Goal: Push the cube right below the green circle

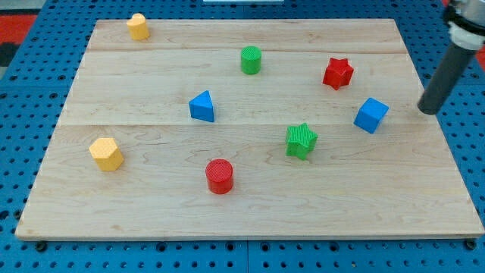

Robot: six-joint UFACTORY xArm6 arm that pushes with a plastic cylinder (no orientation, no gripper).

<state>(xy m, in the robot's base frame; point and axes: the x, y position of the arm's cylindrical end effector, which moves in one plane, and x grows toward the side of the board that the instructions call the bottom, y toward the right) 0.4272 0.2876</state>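
Camera view: one frame, looking down at an angle on a pale wooden board (250, 205) resting on a blue perforated base (15, 152).

Task items. The blue cube (370, 115) is a small solid block of saturated blue, sitting flat but turned so one corner faces the view's bottom. It lies at the view's right of the board, about mid-depth. The green circle (251, 60) is an upright short cylinder with a ribbed top, farther back and well to the view's left of the cube.

Near to far:
- Red cylinder (220, 176), nearest the view's bottom edge.
- Yellow hexagonal block (106, 154), at the view's left.
- Green star (301, 140), below and left of the blue cube, near it but apart.
- Blue triangle (201, 107), mid-board.
- Red star (338, 73), above and left of the cube.
- Yellow block (137, 26), at the far left corner; its exact shape is hard to make out.

End effector: a plain dark rod, with no jaws to spread or press together. My tip (429, 111) stands on the board just to the view's right of the blue cube, apart from it. The rod's upper part is cut off by the view's top right corner.
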